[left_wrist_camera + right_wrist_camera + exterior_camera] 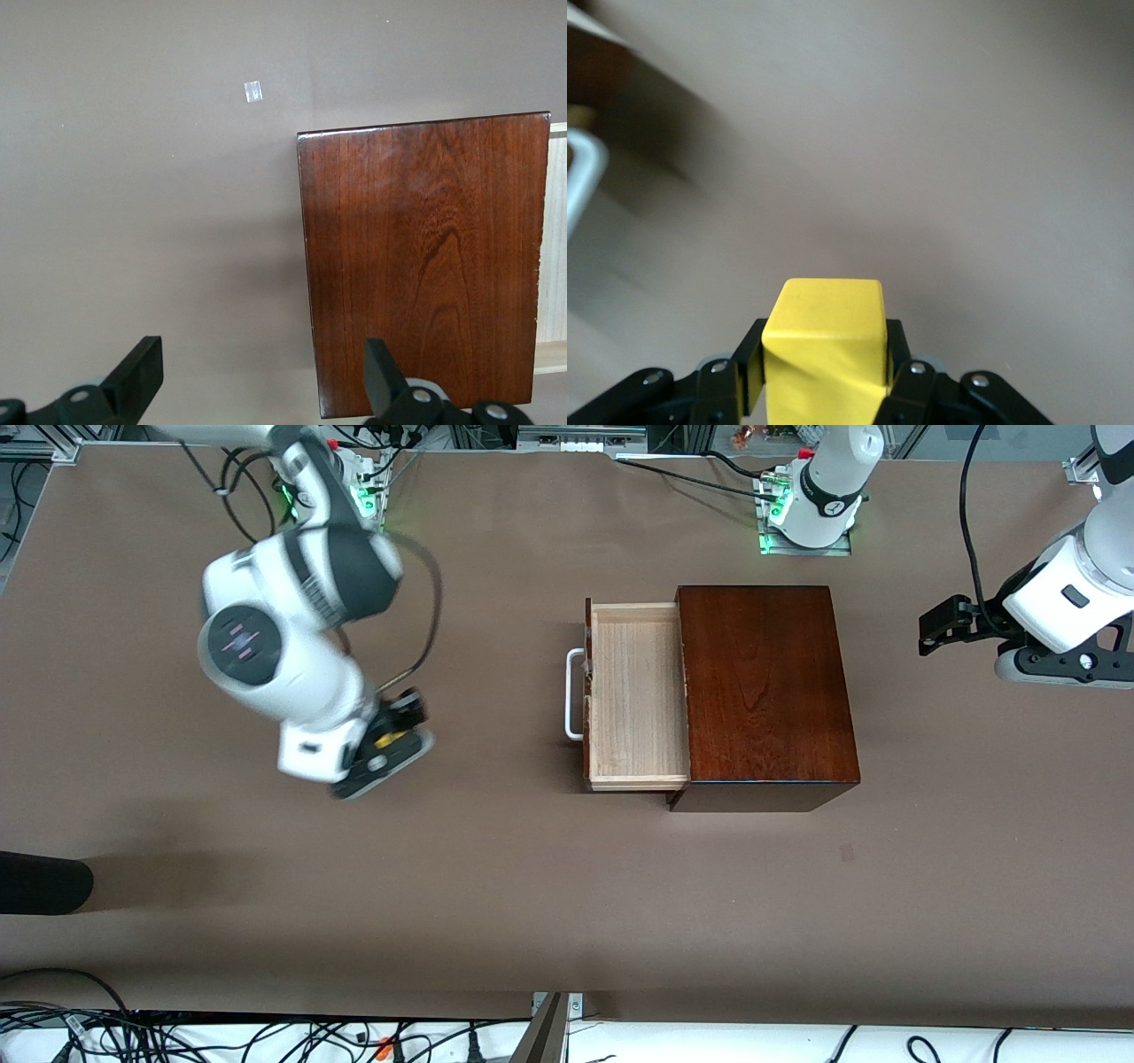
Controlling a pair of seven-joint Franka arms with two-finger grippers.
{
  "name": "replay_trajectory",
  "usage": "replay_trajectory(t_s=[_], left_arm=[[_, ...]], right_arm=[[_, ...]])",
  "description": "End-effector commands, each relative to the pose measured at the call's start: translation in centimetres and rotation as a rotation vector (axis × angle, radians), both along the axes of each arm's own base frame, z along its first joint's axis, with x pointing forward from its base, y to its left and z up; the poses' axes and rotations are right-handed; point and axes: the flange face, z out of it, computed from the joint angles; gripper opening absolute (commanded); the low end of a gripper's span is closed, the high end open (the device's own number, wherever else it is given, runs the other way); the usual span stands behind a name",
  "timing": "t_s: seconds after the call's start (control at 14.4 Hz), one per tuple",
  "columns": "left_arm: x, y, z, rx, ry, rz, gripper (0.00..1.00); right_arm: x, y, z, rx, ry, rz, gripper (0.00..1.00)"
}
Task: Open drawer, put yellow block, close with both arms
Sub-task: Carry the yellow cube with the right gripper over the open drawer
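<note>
The yellow block is clamped between the two black fingers of the right gripper, which are closed against its sides; in the right wrist view the cube is seen raised clear of the brown counter. From the front view only a sliver of yellow is seen under the wrist, and the right gripper is held over bare counter toward the right arm's end, well apart from the drawer.

The drawer is pulled out of the dark wooden box toward the right arm's end of the counter. Its pale wood tray is exposed, and its white bar handle is seen at its front. No contact is made with the handle by either gripper.

The left gripper is held over the counter toward the left arm's end, apart from the box, where the left arm waits. Its fingers are spread wide in the left wrist view, with nothing between them; the box top and a strip of the drawer are seen past them. A small pale mark is seen on the counter near the box.
</note>
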Motion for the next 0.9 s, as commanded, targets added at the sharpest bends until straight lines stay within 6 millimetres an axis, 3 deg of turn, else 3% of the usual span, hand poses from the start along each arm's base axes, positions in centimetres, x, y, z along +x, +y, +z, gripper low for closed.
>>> replay_trajectory(t_s=[0.0, 0.14, 0.42, 0.56, 0.83], left_arm=[[-0.6, -0.1, 0.8, 0.008, -0.018, -0.021, 1.00], [-0.6, -0.1, 0.7, 0.008, -0.018, -0.023, 1.00], [-0.6, -0.1, 0.7, 0.006, -0.018, -0.024, 1.00], [-0.5, -0.1, 0.6, 0.006, -0.018, -0.024, 1.00], [-0.5, -0.1, 0.6, 0.006, -0.020, -0.024, 1.00]], right_arm=[[-2.7, 6.0, 2.1, 0.011, -0.026, 0.104, 0.42], [-5.4, 10.7, 3.1, 0.018, -0.056, 0.207, 0.42], [-8.8, 17.1, 3.2, -0.004, -0.110, 0.372, 0.42], [-10.0, 19.5, 2.8, -0.003, -0.125, 0.467, 0.42], [-11.2, 22.4, 2.5, 0.017, -0.150, 0.621, 0.42]])
